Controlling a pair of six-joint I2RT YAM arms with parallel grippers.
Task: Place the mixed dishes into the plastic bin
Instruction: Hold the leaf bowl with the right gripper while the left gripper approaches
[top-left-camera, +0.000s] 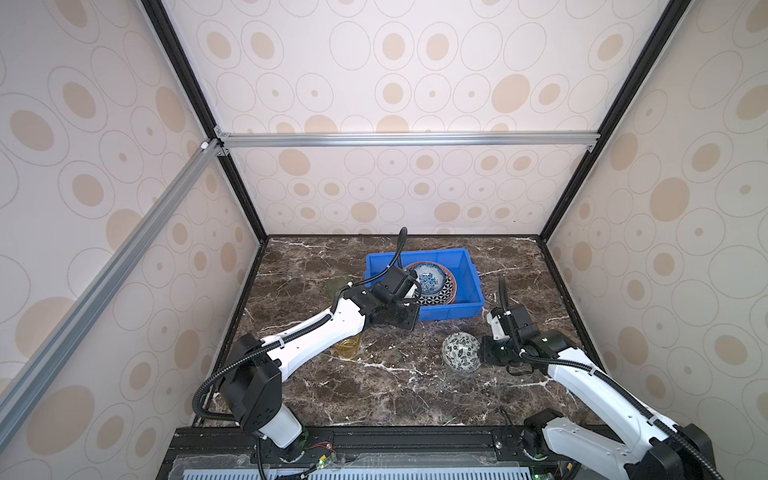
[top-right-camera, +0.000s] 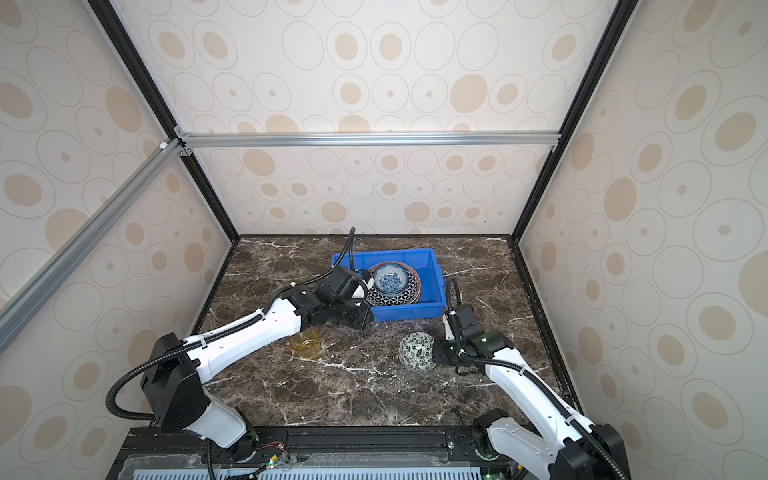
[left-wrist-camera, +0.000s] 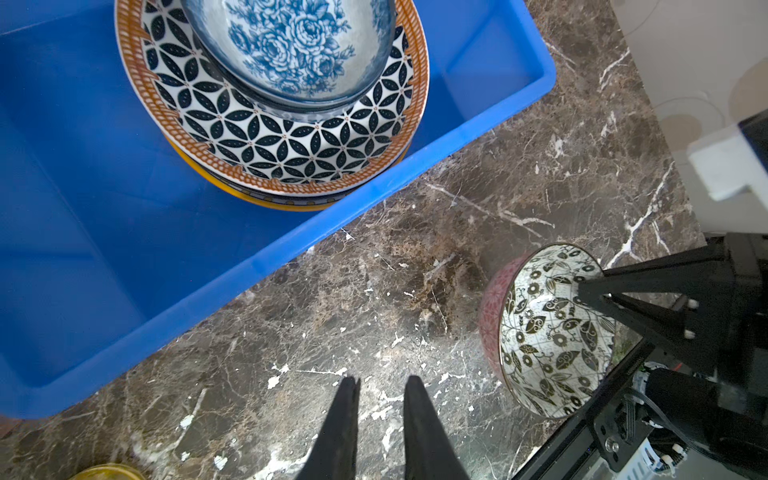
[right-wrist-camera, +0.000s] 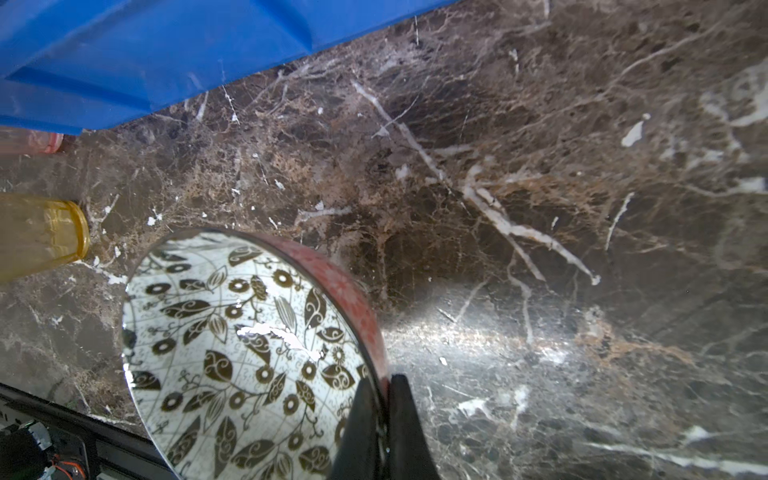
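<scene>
Marble tabletop (top-left-camera: 374, 395): right jaws tight on rim of black-white bowl (right-wrist-camera: 232, 353), left jaws narrowly apart, empty.

The counter (right-wrist-camera: 582, 208) is polished brown marble, white-veined and glossy where light glares. The plastic bin (left-wrist-camera: 104, 249) looks smooth with a soft sheen. The black-white bowl (right-wrist-camera: 232, 353) is glazed, shiny ceramic; the yellow cup (right-wrist-camera: 37, 237) is translucent plastic.

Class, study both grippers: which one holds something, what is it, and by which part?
The right gripper pinches the black-and-white bowl by its rim, one finger inside, one against the red outer wall. The left gripper holds nothing.
</scene>
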